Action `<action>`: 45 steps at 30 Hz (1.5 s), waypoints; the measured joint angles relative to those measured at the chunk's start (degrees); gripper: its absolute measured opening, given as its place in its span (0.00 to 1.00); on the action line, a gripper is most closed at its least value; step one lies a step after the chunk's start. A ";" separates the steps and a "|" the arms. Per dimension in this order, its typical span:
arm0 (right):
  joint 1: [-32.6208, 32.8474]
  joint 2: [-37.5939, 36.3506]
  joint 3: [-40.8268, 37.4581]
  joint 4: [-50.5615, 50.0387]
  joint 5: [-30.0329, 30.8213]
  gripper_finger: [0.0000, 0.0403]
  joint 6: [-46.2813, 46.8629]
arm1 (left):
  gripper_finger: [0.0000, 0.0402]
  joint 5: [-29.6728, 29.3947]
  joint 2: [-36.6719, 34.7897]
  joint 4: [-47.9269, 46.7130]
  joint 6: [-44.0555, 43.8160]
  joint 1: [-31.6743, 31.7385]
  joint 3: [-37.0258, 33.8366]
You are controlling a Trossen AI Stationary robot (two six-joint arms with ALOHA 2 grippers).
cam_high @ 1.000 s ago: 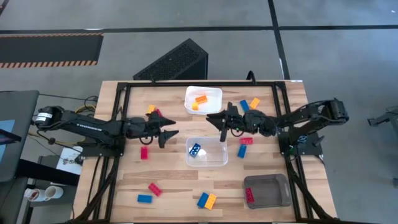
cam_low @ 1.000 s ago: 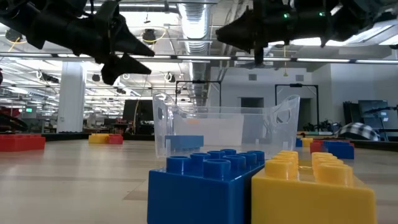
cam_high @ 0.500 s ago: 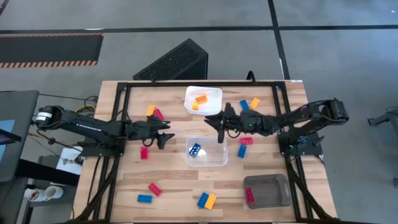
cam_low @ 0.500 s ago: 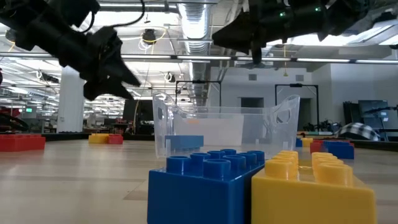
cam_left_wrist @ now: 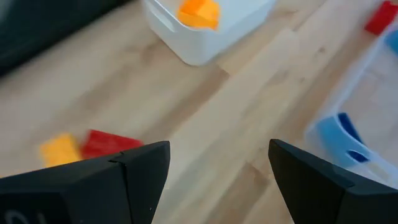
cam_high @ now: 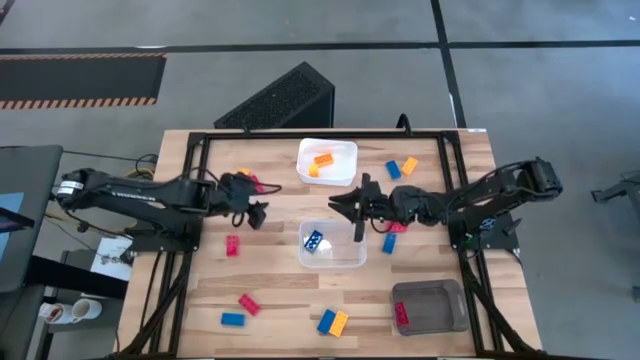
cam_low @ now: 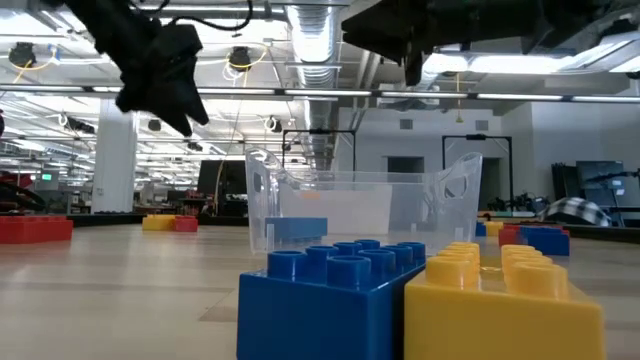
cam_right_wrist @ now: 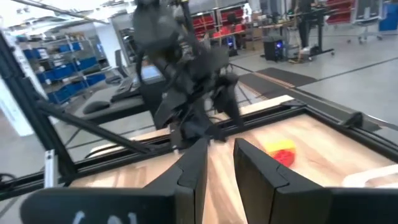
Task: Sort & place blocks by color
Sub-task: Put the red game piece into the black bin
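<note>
Pale plank table (cam_high: 270, 290) carries studded plastic blocks (cam_high: 332, 322); left gripper (cam_high: 256, 212) gapes empty, right gripper (cam_high: 357, 212) nearly closed, empty.

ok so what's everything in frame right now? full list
white tray: 1, far middle, holds 2 orange blocks
clear tray: 1, table centre, holds 1 blue block
grey tray: 1, near right, holds 1 red block
loose red blocks: 4
loose blue blocks: 4
loose yellow blocks: 3
black case: 1, floor beyond the table
left gripper: open, empty, left of the clear tray
right gripper: over the clear tray's far edge
</note>
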 joint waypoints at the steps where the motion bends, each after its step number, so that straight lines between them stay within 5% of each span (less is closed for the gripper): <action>1: 0.44 0.00 0.00 0.09 0.01 0.25 0.00 | 0.64 -0.71 0.00 -1.67 0.76 0.34 1.11; 7: 2.25 0.00 0.00 0.10 0.03 0.25 -1.51 | 0.64 -6.80 0.06 -2.78 7.25 4.22 0.37; 25: 2.02 0.00 0.00 -2.89 0.03 0.25 -1.66 | 0.64 9.72 11.60 -1.33 18.62 29.39 0.02; 37: 2.22 -0.44 0.00 -7.32 0.01 0.25 -1.52 | 0.64 5.90 17.36 5.86 23.40 30.61 -0.03; 45: 3.90 -7.42 0.00 -18.66 0.06 0.25 -1.28 | 0.64 8.94 16.30 10.20 24.30 30.57 -1.26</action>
